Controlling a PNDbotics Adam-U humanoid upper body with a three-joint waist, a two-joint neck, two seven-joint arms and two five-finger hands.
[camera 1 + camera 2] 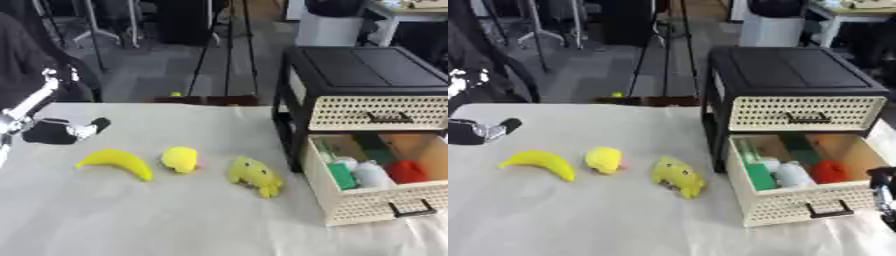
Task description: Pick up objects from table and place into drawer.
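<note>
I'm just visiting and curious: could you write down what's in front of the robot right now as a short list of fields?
Surface: table with pale cover
Left to right on table: banana, small round yellow toy, yellow plush toy
Cabinet: drawer unit at right, top drawer shut
Bottom drawer: pulled open, holding green, white and red items
Left hand: over table's left edge, holding nothing
Right hand: partly seen beside open drawer

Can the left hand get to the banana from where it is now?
Probably yes: the left hand sits just behind the banana, with only bare table between them.
</note>
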